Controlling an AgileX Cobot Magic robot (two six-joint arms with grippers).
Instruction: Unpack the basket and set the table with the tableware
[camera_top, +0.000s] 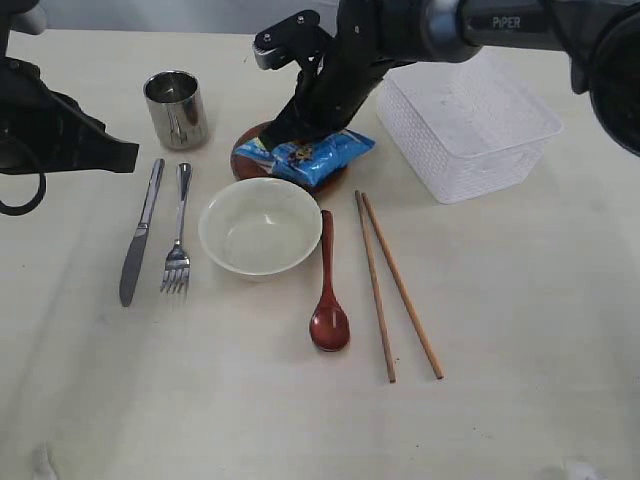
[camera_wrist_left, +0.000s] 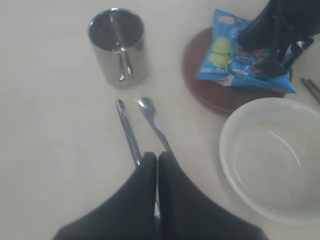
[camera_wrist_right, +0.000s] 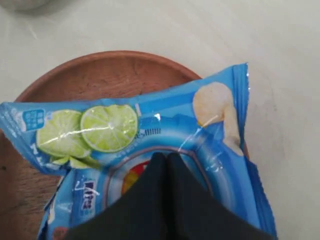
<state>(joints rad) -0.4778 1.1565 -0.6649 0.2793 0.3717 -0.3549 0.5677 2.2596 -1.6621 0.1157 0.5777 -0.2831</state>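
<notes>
The right gripper (camera_top: 278, 135) has its jaws pressed shut, and the tips are down on the blue crisp packet (camera_top: 315, 155), which lies on top of the brown round plate (camera_wrist_right: 100, 70). The plate is directly under those jaws, with only the packet between. From where I stand I can't tell whether a fold of the film is pinched between the fingers. The packet's long side runs across the plate and slants up towards the white basket (camera_top: 440, 165). The basket sits near the table's (camera_top: 520, 330) far edge and looks empty to me. The right arm is plainly the nearer one, since it reaches across the middle to get there. The left gripper (camera_top: 125, 155) hangs well off to the side with its jaws shut on nothing, above the handle ends of the steel knife (camera_top: 140, 235) and fork (camera_top: 178, 235). Close around the plate are the steel cup (camera_top: 177, 110) on one side and the white bowl (camera_top: 260, 230) just in front. The wooden spoon's (camera_top: 328, 300) handle and the tips of the chopsticks (camera_top: 375, 290) are just beside it too. I'd judge the tableware all laid out, so any move of the packet can be a slide along the table with the plate, towards the basket
</notes>
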